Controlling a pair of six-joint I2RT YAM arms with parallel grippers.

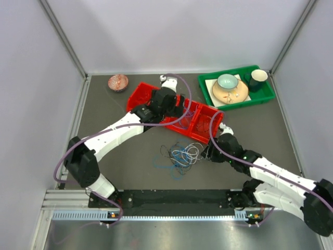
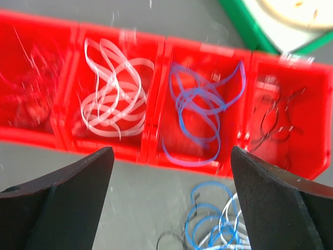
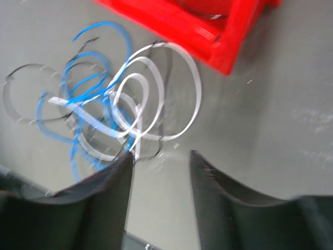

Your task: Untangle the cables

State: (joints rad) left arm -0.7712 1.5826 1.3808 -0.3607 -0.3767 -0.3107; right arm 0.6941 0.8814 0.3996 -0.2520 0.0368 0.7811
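A loose tangle of blue, white and black cables (image 1: 179,155) lies on the grey table in front of the red tray (image 1: 200,124). The tray's compartments hold sorted cables: red (image 2: 31,88), white (image 2: 114,91), blue (image 2: 203,107) and black (image 2: 281,120). My left gripper (image 2: 170,154) hangs wide open above the tray's front wall (image 2: 130,151), holding nothing. My right gripper (image 3: 160,155) is low at the right edge of the tangle (image 3: 112,104). Its jaws are partly apart with only bare table between them. Its left fingertip (image 3: 125,161) hovers near a white cable loop (image 3: 136,130).
A green tray (image 1: 260,96) at the back right carries a plate, a bowl (image 1: 227,81) and a dark cup (image 1: 258,77). A small reddish bowl (image 1: 118,82) sits at the back left. Enclosure walls stand on both sides.
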